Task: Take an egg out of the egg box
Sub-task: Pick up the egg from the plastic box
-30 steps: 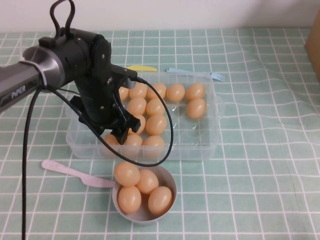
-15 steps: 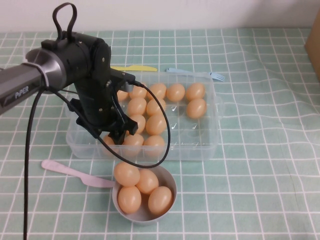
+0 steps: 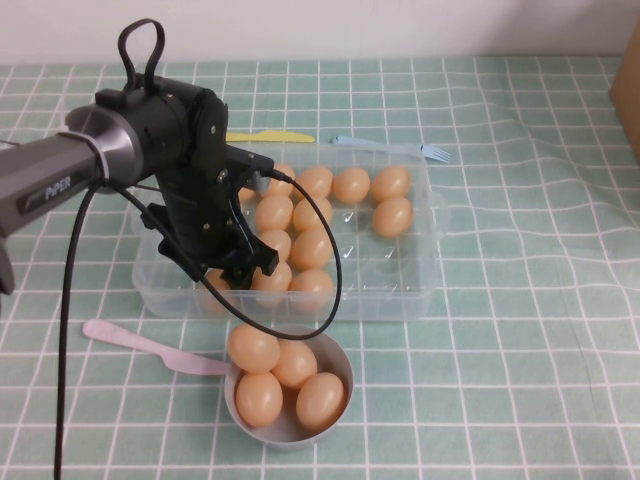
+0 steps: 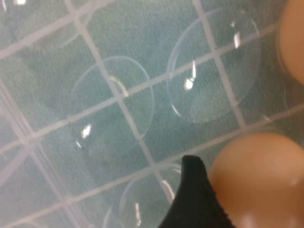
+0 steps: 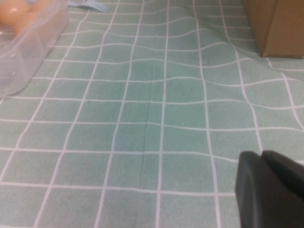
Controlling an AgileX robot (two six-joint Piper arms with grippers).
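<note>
The clear egg box (image 3: 432,240) sits mid-table holding several peach-orange eggs. My left gripper (image 3: 245,268) is down inside the box at its front-left part, among the eggs there. In the left wrist view one black finger (image 4: 194,199) rests against the side of an egg (image 4: 259,180) that lies on the dimpled base (image 4: 118,95); the other finger is out of frame. The jaws stand open around this egg. My right gripper (image 5: 270,190) is shut and empty, low over the cloth right of the box; it is not in the high view.
A grey-blue bowl (image 3: 345,368) with several eggs stands just in front of the box. A pink knife (image 3: 130,340) lies left of the bowl. A yellow knife (image 3: 275,136) and a blue fork (image 3: 400,147) lie behind the box. A cardboard box (image 5: 280,23) stands at the far right.
My left arm has sunk a little lower and shifted slightly right inside the box. A few eggs by the gripper have shifted slightly right; the bowl has not moved.
</note>
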